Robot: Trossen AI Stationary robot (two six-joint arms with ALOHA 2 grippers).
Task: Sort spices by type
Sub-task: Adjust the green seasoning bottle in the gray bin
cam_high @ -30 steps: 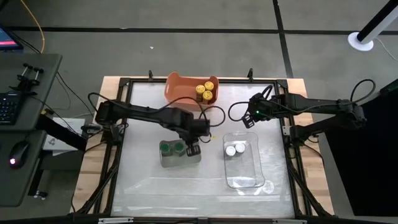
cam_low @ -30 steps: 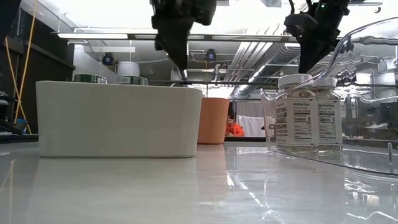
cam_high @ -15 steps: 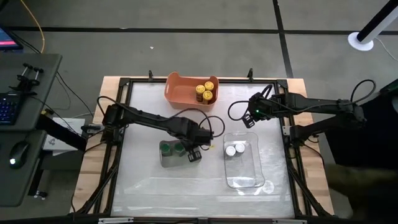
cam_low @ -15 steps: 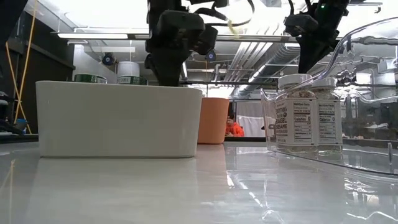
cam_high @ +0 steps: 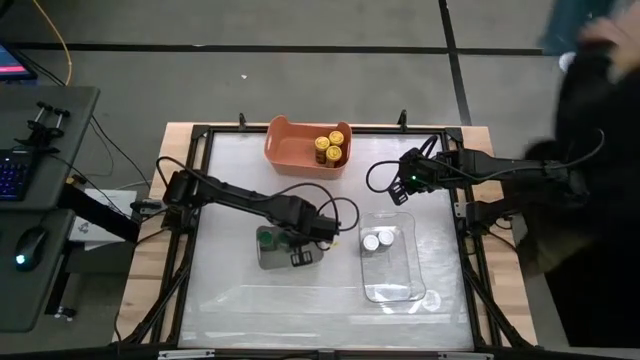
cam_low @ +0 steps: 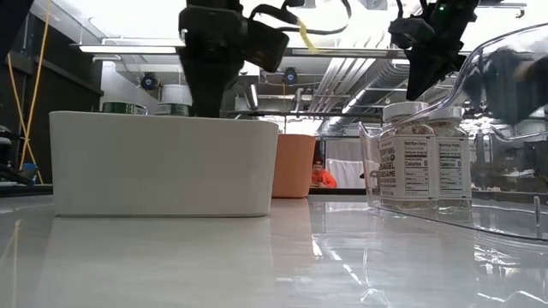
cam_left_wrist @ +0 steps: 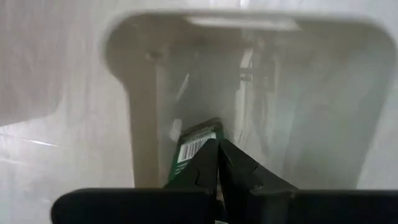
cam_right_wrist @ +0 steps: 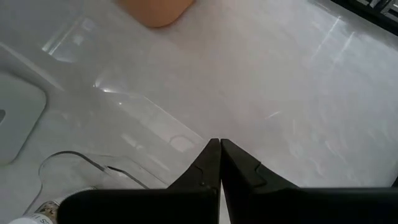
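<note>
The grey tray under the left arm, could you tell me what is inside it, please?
In the grey tray, one green-capped jar shows clearly from above. The shut left gripper and its wrist cover the tray's other half. At table height, two green caps rise above its rim.

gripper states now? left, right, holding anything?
Left gripper: shut, empty, over the grey tray.
Right gripper: shut, empty, above the table.

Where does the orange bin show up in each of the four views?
High view: orange bin at the table's far edge, yellow-capped jars inside.
Low view: behind the grey tray, mid-picture.
Left wrist: not in it.
Right wrist: top edge.
Shared landmark: grey tray.
</note>
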